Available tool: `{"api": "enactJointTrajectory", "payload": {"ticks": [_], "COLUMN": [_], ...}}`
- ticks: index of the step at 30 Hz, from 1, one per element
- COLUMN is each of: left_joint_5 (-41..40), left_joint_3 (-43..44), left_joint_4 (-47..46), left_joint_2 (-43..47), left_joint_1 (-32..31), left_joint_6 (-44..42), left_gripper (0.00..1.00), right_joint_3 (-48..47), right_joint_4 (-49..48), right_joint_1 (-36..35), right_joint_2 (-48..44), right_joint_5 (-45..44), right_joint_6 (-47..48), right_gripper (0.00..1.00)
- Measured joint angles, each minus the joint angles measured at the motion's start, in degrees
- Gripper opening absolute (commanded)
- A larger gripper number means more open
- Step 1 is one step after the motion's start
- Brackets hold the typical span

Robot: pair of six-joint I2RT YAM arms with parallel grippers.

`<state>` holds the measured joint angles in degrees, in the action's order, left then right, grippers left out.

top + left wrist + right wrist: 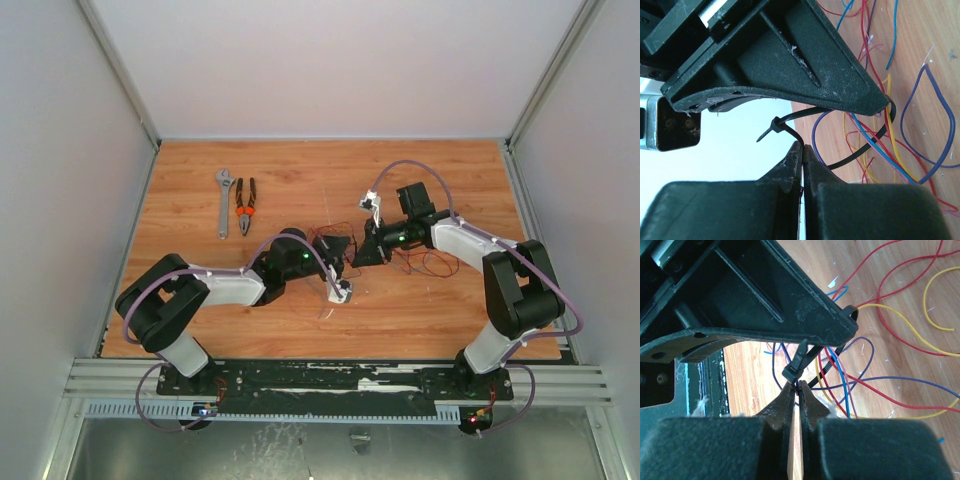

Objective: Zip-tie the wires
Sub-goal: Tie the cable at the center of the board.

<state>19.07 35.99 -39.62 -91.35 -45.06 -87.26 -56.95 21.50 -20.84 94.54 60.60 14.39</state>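
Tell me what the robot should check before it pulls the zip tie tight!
1. Left gripper shut on the zip tie: ok.
2. Right gripper shut on the side of the tie's loop: ok.
3. Tie bent into a loop: ok.
4. Wires passing through the loop: ok for several; all of them, cannot tell.
5. Loop snug on the wires: not ok, it is slack.
6. Wrench and pliers lying clear of both arms: ok.
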Motion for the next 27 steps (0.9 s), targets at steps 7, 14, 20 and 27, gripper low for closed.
{"api": "enactJointTrajectory", "payload": {"ticks": [7, 14, 20, 27], "left_joint_5": [-0.46, -0.57, -0.63, -1.01], "left_joint_3": [0.0, -0.35, -1.42, -1.86], "left_joint_4": [0.0, -0.79, -2.71, -4.48], "left_joint_2": [0.0, -0.04, -1.07, -1.86], "left_joint_1": [-0.2, -0.42, -0.79, -1.11], "left_joint_6": [-0.13, 1.81, 3.63, 5.7], "left_gripper": [0.0, 0.0, 0.0, 0.0], "right_joint_3": [-0.11, -0.11, -0.11, -0.11], "right_joint_4": [-0.39, -0.44, -0.42, -0.44], "right_joint_1": [0.02, 0.61, 0.61, 0.61], "right_joint_2": [0.0, -0.02, -0.02, -0.02], "right_joint_5": [-0.94, -1.01, -0.98, -1.01], "right_joint_6": [-1.03, -1.62, -2.36, -2.82], "right_gripper": [0.0, 0.0, 0.0, 0.0]}}
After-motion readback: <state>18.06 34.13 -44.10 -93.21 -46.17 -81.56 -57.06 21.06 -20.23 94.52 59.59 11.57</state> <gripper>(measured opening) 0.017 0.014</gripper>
